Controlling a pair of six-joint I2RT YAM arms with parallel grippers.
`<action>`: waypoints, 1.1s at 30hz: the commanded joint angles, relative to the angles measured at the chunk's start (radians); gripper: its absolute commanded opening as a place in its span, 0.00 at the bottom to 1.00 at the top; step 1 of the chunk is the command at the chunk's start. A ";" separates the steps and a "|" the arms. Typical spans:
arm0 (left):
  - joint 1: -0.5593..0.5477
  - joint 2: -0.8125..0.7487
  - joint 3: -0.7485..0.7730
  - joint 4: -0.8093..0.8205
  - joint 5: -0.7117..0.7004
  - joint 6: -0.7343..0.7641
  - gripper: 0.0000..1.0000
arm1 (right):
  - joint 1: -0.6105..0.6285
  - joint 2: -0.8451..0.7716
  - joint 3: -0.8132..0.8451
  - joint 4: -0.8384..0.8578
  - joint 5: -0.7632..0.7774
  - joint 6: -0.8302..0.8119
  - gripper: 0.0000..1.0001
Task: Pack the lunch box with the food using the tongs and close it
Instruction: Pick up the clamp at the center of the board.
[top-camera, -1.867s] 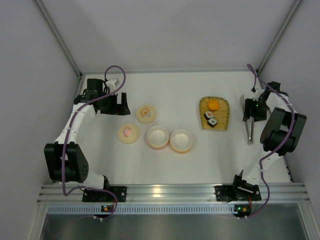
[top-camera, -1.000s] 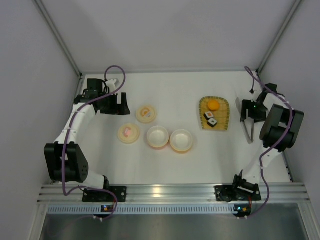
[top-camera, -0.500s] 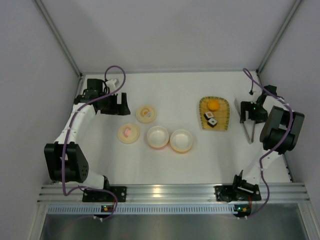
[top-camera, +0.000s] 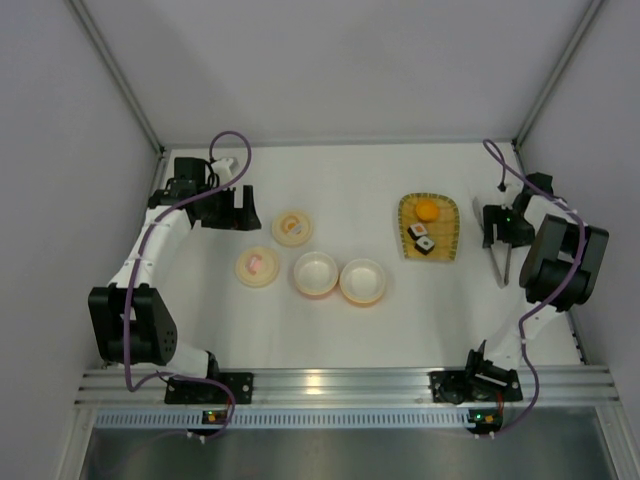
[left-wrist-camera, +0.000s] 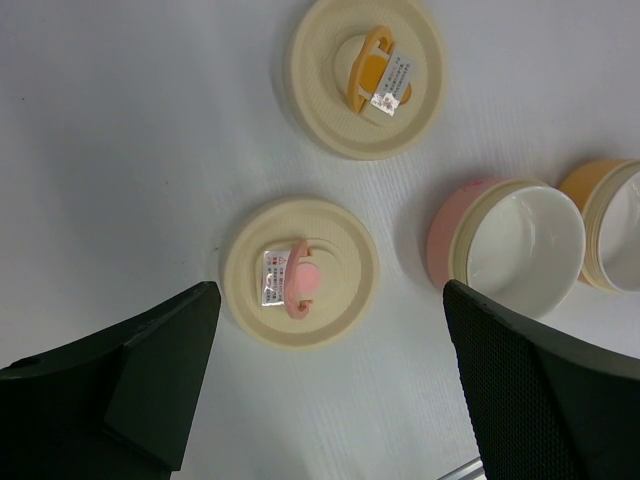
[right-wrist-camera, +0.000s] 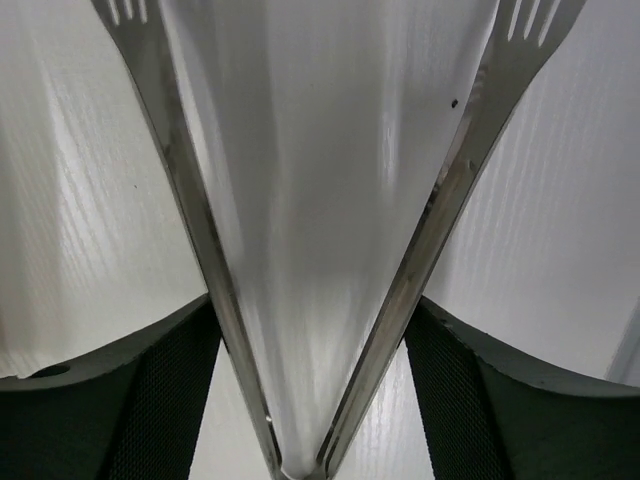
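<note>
Right hand (right-wrist-camera: 310, 305) is clamped on the tongs (right-wrist-camera: 187, 200). Both pads press on the two arms just above the joint. The V opens away from the wrist, with the forked tips at the top of the wrist view. Tongs sit at the right side of the table (top-camera: 350, 180), just right of the tray (top-camera: 447, 225) and not touching it. On the tray, the ball (top-camera: 427, 209) is at the far end and two rolls (top-camera: 418, 231) lie nearer, just beside each other. Two bowls (top-camera: 315, 273) sit mid-table, touching, lids off. Two lids (top-camera: 292, 227) lie left of them, apart. Left hand (top-camera: 240, 208) is at far left, released, fingers wide, holding nothing. Its wrist view shows the pink-handled lid (left-wrist-camera: 300, 285) between the fingers.
</note>
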 joint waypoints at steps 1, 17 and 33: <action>0.005 -0.010 0.046 0.010 0.020 0.001 0.98 | -0.002 0.022 -0.060 -0.013 0.008 0.018 0.68; 0.005 -0.074 0.046 -0.019 0.006 0.004 0.98 | -0.016 -0.141 0.234 -0.357 -0.118 -0.070 0.57; 0.005 -0.069 0.041 -0.014 0.008 0.005 0.98 | -0.017 -0.228 0.361 -0.518 -0.193 -0.212 0.53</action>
